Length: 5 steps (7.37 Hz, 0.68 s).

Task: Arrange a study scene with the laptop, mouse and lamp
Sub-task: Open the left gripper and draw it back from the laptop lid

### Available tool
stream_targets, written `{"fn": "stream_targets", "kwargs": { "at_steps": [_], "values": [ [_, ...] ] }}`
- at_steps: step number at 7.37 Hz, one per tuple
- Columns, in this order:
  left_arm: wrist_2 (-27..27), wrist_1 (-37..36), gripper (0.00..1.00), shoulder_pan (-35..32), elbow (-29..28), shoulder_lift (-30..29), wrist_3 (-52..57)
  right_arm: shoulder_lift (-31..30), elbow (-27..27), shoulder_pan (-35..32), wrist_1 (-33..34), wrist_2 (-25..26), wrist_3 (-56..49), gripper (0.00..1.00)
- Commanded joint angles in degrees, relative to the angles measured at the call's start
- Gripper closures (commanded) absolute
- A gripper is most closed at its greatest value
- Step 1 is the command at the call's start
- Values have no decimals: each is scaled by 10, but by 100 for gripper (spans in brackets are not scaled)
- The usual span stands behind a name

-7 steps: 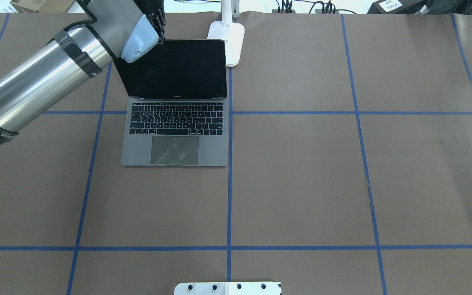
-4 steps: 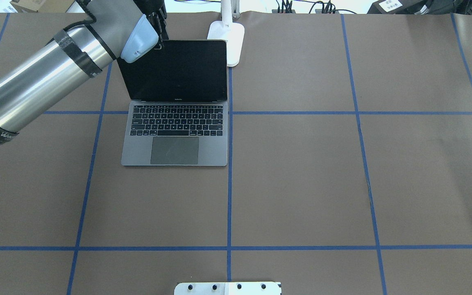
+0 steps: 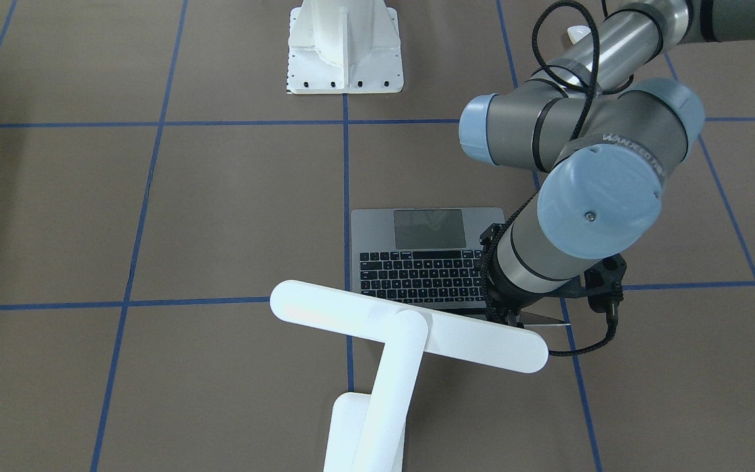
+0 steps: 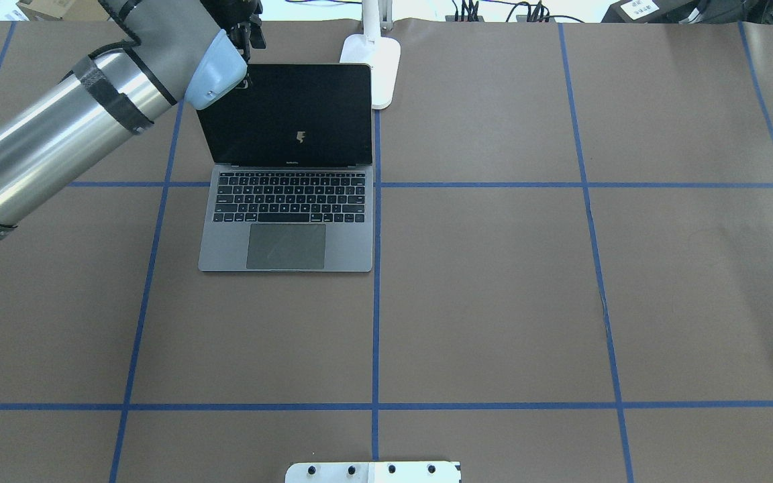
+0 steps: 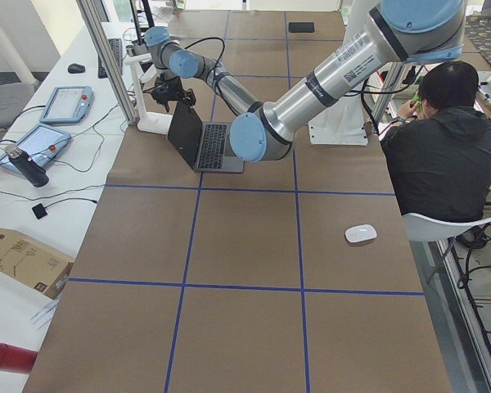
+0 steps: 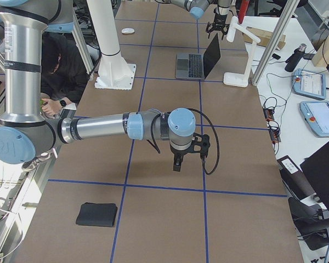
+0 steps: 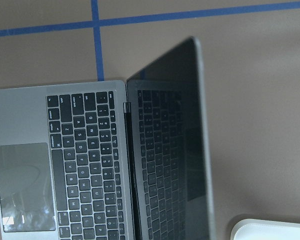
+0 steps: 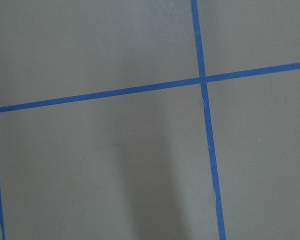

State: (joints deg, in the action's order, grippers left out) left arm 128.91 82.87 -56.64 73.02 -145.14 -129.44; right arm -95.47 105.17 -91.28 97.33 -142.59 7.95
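The laptop stands open on the brown table with its dark screen upright; it also shows in the left wrist view. My left gripper hovers just off the screen's top left corner, apart from it, and its fingers look spread in the exterior right view. The white lamp stands right behind the laptop, base on the table and bar head over the screen. The white mouse lies alone far off, near the robot's side. My right gripper points down at bare table; I cannot tell its state.
A white bolted pedestal stands at the robot's base. A flat black mat lies at the table's right end. A seated person is beside the table. Blue tape lines cross the table.
My left gripper has come off the screen's top left corner and opened, rising slightly. The screen stands slightly more open, and a small light mark now shows on it.
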Motion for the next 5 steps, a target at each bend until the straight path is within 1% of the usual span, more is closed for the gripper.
{"fn": "stream_targets", "kwargs": {
  "at_steps": [1, 2, 3, 4, 5],
  "values": [
    [-4, -11, 0, -14, 68, 46, 1, -2, 0, 0, 0, 0, -7, 1],
    [-5, -40, 0, -21, 131, 79, 9, -5, 0, 0, 0, 0, -7, 1],
    [-7, -76, 0, -20, 184, 106, 43, -9, 4, 0, 0, 0, -7, 1],
    [-20, -126, 0, -18, 230, 116, 98, -19, 5, 0, 0, 1, -18, 1],
    [-38, -153, 0, -16, 270, 129, 155, -27, 3, 2, 4, 1, -65, 1]
  ]
}}
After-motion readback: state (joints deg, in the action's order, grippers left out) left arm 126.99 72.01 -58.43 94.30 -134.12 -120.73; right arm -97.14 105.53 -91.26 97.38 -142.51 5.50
